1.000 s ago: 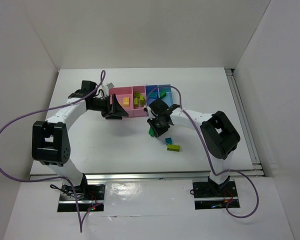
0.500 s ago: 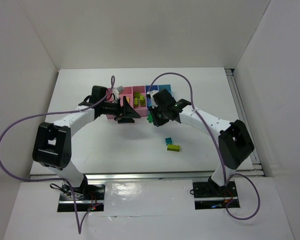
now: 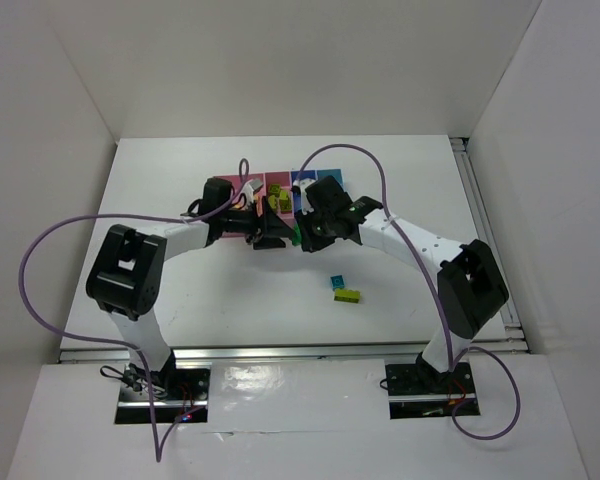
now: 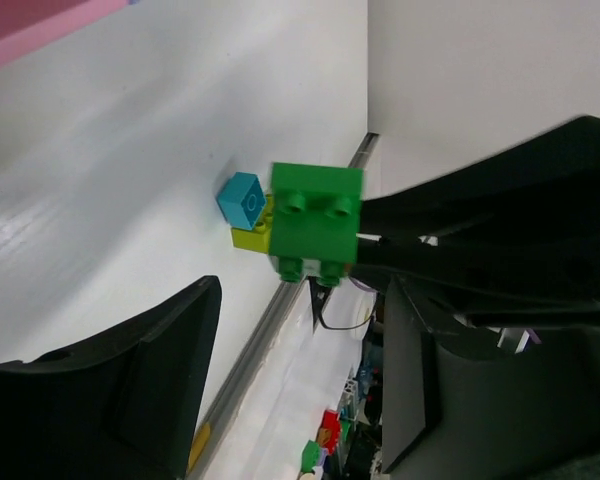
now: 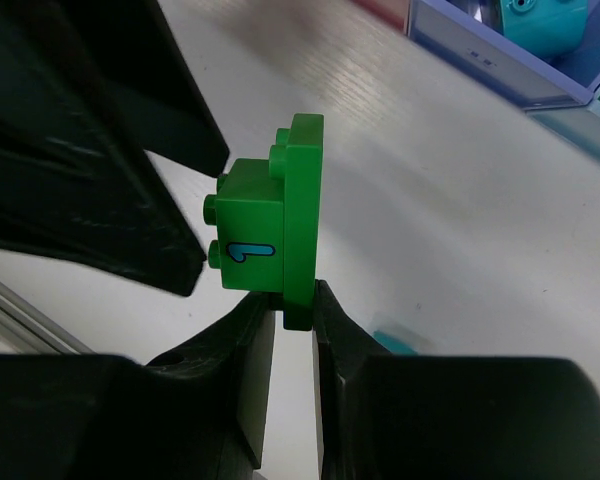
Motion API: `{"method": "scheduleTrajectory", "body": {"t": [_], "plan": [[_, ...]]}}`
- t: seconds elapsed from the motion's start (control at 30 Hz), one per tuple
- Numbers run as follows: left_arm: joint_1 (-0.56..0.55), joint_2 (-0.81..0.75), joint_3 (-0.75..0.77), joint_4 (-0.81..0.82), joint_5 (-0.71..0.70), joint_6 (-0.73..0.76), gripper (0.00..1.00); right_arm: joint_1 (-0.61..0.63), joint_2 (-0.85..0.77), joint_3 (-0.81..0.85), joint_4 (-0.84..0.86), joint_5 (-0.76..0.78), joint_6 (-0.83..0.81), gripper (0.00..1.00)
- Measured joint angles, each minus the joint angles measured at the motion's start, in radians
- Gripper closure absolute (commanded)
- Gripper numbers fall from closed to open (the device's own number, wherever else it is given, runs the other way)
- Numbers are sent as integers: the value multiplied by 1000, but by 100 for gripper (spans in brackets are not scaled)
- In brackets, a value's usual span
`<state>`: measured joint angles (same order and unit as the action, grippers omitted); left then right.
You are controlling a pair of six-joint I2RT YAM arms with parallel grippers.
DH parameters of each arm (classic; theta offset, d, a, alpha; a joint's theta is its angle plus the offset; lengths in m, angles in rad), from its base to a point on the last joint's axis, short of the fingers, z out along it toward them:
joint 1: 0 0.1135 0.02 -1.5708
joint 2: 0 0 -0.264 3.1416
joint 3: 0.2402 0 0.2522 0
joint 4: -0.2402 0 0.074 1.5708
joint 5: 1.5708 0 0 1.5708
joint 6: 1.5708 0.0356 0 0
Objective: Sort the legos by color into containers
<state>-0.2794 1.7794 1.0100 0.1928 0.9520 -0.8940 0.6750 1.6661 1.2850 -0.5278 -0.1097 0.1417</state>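
My right gripper is shut on a dark green brick and holds it above the table just in front of the row of bins. My left gripper is open and empty, its jaws wide apart and facing the held green brick from the left. A cyan brick and a lime brick lie together on the table in front. Yellow and lime bricks sit in a pink bin. A cyan brick sits in the blue-violet bin.
The left arm hides much of the pink bins. White walls enclose the table on three sides. A metal rail runs along the table's right edge. Purple cables loop above both arms.
My right gripper has lifted the green brick off the table up toward the bins. My left gripper has swung right along the bins until it is close beside the right gripper.
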Motion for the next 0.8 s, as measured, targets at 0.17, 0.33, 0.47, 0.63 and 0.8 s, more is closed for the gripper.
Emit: {"method": "scheduleTrajectory", "body": {"t": [0.17,0.33,0.47,0.63,0.8], "plan": [[-8,45,2,23,3,-3,38,0,0,9,-5,-8,4,100],[-17,62,32,43,14,-3,38,-1,0,20,-10,-12,7,100],[-19,74,43,69,30,-12,43,-2,0,35,-17,-12,7,100],[-25,84,61,77,54,-26,67,-2,2,37,-23,-11,7,100],[-24,94,77,63,63,-20,100,-5,7,43,-29,-6,10,100]]}}
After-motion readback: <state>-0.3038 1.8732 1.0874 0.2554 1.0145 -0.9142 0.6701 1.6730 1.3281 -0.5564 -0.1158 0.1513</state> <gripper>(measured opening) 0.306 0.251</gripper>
